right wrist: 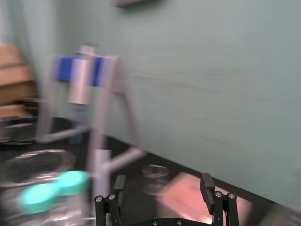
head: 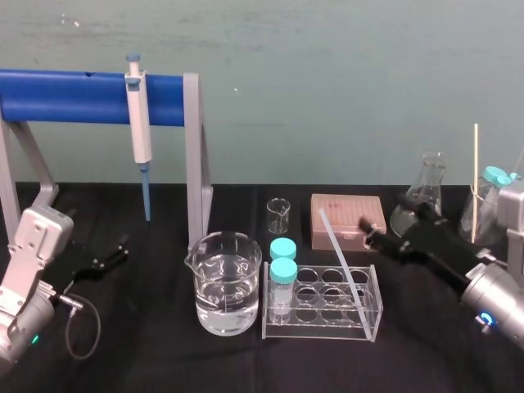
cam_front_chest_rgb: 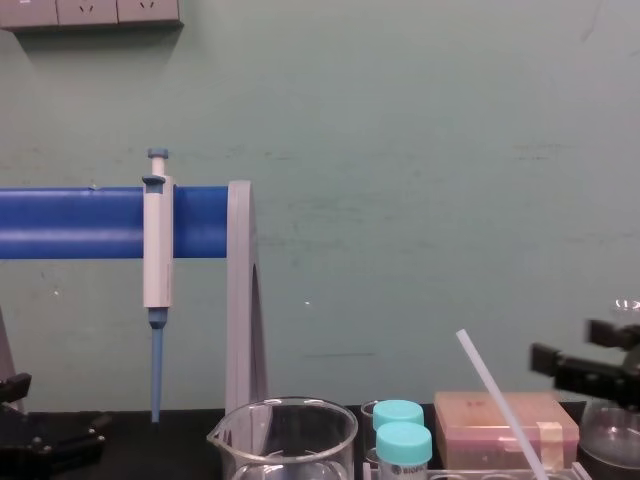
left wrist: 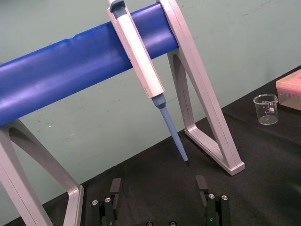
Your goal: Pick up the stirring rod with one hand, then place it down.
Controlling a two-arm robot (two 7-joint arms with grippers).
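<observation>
Your stirring rod (head: 340, 255) leans tilted in the clear tube rack (head: 323, 332), right of the water beaker (head: 223, 282). Your right tool (head: 375, 237) sits near the rod's upper half. Your left tool (head: 121, 250) sits low over the tabletop (head: 164, 360), far left.

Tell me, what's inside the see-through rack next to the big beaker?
Two teal-capped tubes stand at the rack's left end, and the stirring rod leans slantwise in it. Where the rod's lower tip rests is hard to tell.
</observation>
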